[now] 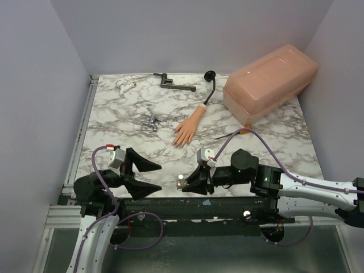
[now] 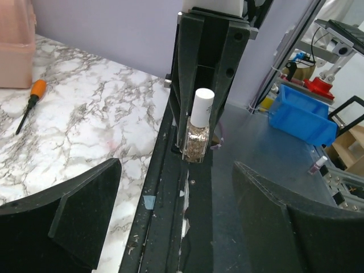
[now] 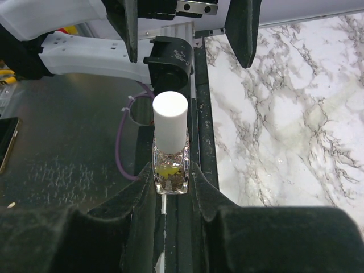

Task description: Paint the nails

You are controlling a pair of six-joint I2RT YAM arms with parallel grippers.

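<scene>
The peach mannequin hand (image 1: 185, 131) lies palm down mid-table, its black curved stem (image 1: 211, 86) running back; its nails (image 1: 180, 142) are too small to judge for colour. My right gripper (image 1: 183, 184) is shut on a small glass nail polish bottle (image 3: 169, 145) with a white cap, held upright over the table's near edge rail. The bottle also shows in the left wrist view (image 2: 198, 129). My left gripper (image 1: 159, 177) is open and empty, facing the bottle from the left, its fingers (image 3: 128, 27) apart.
A large pinkish translucent box (image 1: 270, 79) stands at the back right. An orange-handled screwdriver (image 1: 234, 133) lies in front of it. A dark metal fitting (image 1: 173, 84), a silver piece (image 1: 151, 121) and a white item (image 1: 126, 85) lie at the back left. A blue bin (image 2: 301, 116) sits off the table.
</scene>
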